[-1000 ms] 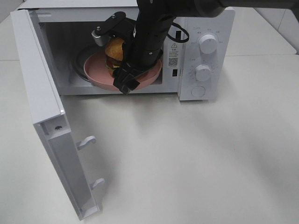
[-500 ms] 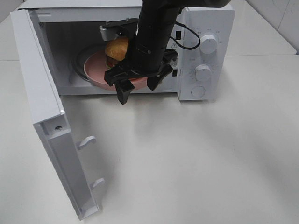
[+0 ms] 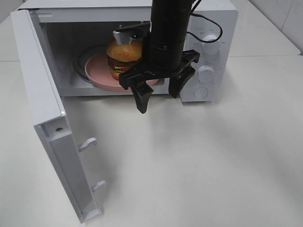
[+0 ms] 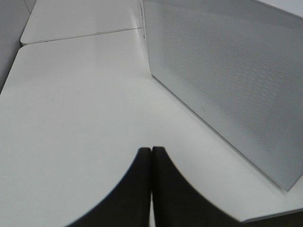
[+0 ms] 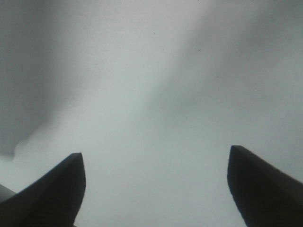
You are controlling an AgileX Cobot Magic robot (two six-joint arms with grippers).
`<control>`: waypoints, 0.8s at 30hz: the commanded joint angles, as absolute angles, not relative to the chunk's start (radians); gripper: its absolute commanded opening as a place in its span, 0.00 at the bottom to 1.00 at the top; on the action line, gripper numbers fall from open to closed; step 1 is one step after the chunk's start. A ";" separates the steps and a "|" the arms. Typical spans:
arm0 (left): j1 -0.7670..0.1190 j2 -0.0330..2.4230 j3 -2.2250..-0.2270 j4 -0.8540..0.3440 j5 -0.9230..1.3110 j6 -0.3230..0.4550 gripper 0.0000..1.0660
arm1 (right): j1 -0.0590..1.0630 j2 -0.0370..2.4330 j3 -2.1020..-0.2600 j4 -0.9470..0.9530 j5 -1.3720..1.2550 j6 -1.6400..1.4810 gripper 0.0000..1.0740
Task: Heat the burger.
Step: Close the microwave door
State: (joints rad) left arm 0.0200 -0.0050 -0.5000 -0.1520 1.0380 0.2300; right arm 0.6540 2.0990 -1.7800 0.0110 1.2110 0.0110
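Observation:
The burger [image 3: 124, 56] stands upright on a pink plate [image 3: 97, 71] inside the open microwave [image 3: 215, 19]. My right gripper [image 3: 158, 94] hangs just in front of the cavity's lower right edge, pointing down at the table, open and holding nothing. In the right wrist view the right gripper [image 5: 155, 156] shows both fingertips far apart over bare white table. In the left wrist view the left gripper [image 4: 151, 158] is shut with nothing in it, its fingers pressed together beside the microwave's open door. The exterior view does not show the left gripper.
The microwave door [image 3: 42, 109] is swung wide open to the left, its latch hooks [image 3: 87, 143] sticking out. Two knobs [image 3: 206, 73] and a round button sit on the control panel right of my arm. White table [image 3: 213, 165] extends in front.
My right arm has drawn back out of the cavity and shifted right. The burger, partly covered before, is now mostly visible on its plate. The gripper stayed open.

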 commanded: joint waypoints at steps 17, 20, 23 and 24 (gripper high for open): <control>0.014 -0.026 -0.498 -0.155 1.038 0.226 0.00 | 0.419 1.816 -1.507 -0.112 1.247 0.069 0.71; 0.014 -0.026 -0.498 -0.155 1.038 0.226 0.00 | 0.350 1.768 -1.464 -0.112 1.246 0.074 0.71; 0.014 -0.026 -0.498 -0.155 1.038 0.226 0.00 | 0.264 1.703 -1.415 -0.112 1.246 0.077 0.71; 0.014 -0.026 -0.498 -0.155 1.038 0.226 0.00 | 0.264 1.703 -1.415 -0.112 1.246 0.077 0.71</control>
State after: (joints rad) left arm 0.0200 -0.0050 -0.5000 -0.1520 1.0380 0.2300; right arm 0.2940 1.7330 -1.4340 -0.1100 1.2160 0.0660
